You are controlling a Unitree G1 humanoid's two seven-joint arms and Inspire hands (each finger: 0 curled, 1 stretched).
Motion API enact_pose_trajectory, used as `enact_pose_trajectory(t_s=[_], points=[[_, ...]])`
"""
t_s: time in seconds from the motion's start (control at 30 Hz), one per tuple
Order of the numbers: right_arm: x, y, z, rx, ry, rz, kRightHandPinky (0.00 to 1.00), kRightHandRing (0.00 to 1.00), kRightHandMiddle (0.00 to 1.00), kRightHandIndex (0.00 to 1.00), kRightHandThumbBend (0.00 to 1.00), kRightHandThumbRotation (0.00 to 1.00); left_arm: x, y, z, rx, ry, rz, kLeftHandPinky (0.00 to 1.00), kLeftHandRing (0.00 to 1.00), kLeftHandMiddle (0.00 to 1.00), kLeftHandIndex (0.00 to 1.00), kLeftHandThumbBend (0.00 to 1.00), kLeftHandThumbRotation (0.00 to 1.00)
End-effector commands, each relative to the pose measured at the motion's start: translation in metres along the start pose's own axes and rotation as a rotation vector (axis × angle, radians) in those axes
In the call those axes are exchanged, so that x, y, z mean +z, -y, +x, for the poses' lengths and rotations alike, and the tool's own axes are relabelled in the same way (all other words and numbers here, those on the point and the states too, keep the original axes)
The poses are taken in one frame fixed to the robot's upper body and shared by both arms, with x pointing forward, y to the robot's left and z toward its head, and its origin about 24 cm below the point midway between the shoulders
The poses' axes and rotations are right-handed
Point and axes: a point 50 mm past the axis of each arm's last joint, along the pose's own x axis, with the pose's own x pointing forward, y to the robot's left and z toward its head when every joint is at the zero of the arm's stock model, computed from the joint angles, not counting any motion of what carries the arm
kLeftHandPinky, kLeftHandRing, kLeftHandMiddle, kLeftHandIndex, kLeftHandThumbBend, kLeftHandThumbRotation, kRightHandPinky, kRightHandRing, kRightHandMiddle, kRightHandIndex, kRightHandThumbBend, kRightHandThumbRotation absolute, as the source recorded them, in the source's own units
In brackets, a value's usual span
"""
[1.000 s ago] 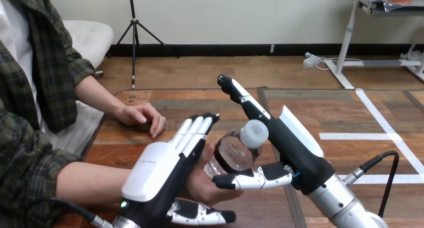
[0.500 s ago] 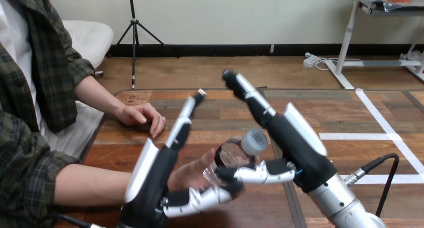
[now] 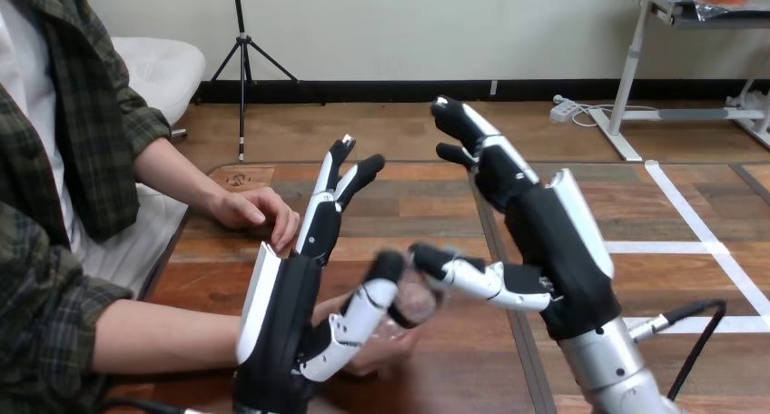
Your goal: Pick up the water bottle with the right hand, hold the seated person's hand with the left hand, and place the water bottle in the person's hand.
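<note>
**Water bottle resting in the person's palm**

Water bottle (image 3: pixel 415 303) lay in the person's upturned hand (image 3: pixel 386 349) near the tabletop's (image 3: pixel 409 205) near edge, partly hidden behind both robot thumbs. The right hand (image 3: pixel 549 251) stood just beside it, fingers straight and spread, thumb reaching toward the bottle but gripping nothing. The left hand (image 3: pixel 289 314) stood edge-on against the person's hand, fingers straight up, thumb lying across it rather than curled round it. Pickup and placement looked done. What seemed left was for both hands to draw clear.
</note>
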Motion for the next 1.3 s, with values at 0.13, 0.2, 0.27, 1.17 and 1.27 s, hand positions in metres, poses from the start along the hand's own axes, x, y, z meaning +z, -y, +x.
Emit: enact_pose_trajectory(t_s=[0.13,0.2,0.27,1.17,1.27], points=[[0.005,-0.001,0.000,-0.153,0.061,0.072,0.80,0.88,0.90,0.85,0.59,0.30,0.006,0.002,0.008,0.056,0.067,-0.029,1.00,0.90,0.89,0.96,0.13,0.92],[0.005,-0.002,-0.001,-0.176,0.068,0.087,0.79,0.88,0.89,0.84,0.58,0.30,0.007,0.004,0.008,0.063,0.072,-0.034,1.00,0.90,0.89,0.96,0.12,0.94],[0.006,-0.003,-0.001,-0.191,0.076,0.092,0.78,0.87,0.88,0.83,0.57,0.29,0.008,0.005,0.008,0.071,0.076,-0.032,1.00,0.89,0.88,0.95,0.10,0.96],[0.004,-0.017,-0.012,-0.316,0.123,0.090,0.68,0.80,0.83,0.76,0.45,0.38,0.017,0.024,0.008,0.149,0.146,-0.138,1.00,0.85,0.83,0.93,0.00,1.00],[0.003,-0.018,-0.013,-0.323,0.119,0.086,0.68,0.79,0.82,0.76,0.45,0.39,0.018,0.024,0.009,0.145,0.148,-0.132,1.00,0.84,0.82,0.92,0.00,1.00]])
